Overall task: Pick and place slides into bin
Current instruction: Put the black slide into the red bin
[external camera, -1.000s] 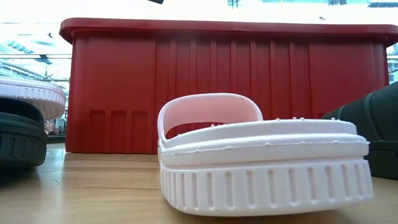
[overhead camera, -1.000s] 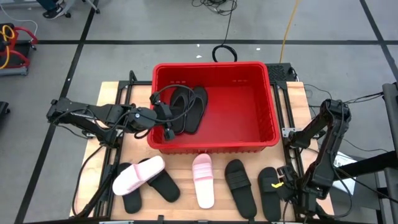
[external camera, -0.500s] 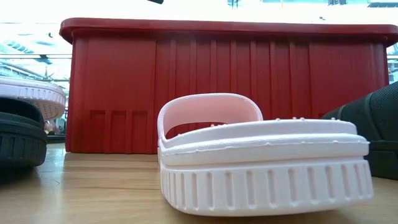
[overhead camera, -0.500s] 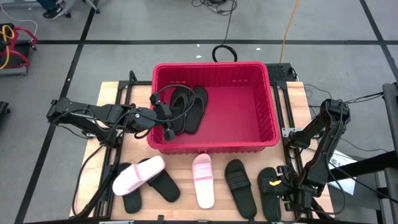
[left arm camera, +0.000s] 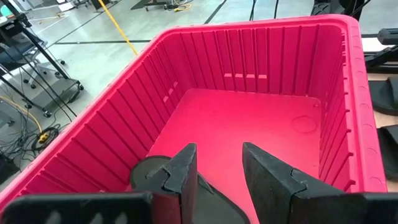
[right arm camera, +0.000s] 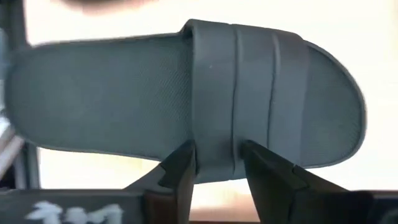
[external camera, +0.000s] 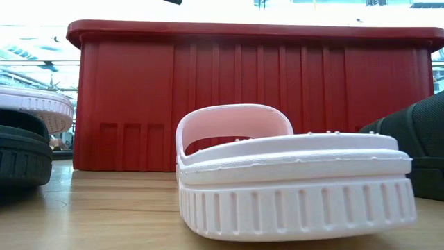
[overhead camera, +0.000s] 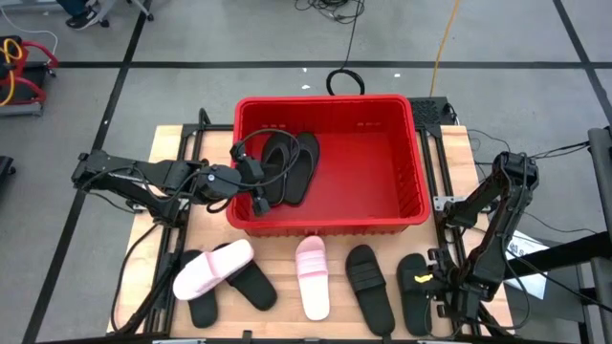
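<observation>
While pinching a black slide's (right arm camera: 186, 106) edge, the right end effector (right arm camera: 214, 155) seems closed.

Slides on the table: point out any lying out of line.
One stands out: the pink slide at the left lies slanted on top of two black slides, not flat on the table. The other pink slide lies flat.

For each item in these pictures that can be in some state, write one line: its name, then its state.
bin: upright, open-topped, partly filled
two black slides in the bin: lying side by side by its left wall
left gripper: open, empty, over the bin's left wall
right gripper: fingers either side of the rightmost black slide's edge
rightmost black slide: flat on the table
pink slide: flat, sole down
</observation>
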You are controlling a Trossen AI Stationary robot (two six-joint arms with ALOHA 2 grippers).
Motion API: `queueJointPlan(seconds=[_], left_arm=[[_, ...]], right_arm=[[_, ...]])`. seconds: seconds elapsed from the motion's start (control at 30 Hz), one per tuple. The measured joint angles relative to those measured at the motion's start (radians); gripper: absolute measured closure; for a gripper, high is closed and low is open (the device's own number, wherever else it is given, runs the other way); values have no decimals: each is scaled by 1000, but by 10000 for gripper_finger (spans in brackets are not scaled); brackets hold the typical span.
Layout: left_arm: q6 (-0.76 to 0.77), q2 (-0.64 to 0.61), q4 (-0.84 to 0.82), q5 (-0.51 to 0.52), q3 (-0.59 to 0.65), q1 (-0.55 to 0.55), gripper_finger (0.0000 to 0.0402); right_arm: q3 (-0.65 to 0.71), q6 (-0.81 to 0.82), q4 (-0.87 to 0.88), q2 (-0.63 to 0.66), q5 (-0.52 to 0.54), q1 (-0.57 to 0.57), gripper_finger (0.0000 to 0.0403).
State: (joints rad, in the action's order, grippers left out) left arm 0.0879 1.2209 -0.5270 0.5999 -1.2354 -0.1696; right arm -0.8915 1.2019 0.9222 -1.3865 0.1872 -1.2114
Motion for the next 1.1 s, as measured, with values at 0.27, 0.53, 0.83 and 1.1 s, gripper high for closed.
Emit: queueJointPlan(seconds=[0.27, 0.53, 0.83, 1.1], left_arm=[[2, 0, 0, 0, 0, 0, 275], [3, 0, 0, 0, 0, 0, 275], [3, 0, 0, 0, 0, 0, 275], [3, 0, 1, 0, 0, 0, 275]], right_arm=[[-1, -9, 8, 0, -1, 3, 335], [0, -10, 32, 0, -2, 26, 383], [2, -14, 89, -1, -1, 29, 401], [-17, 16, 83, 6, -57, 54, 402]])
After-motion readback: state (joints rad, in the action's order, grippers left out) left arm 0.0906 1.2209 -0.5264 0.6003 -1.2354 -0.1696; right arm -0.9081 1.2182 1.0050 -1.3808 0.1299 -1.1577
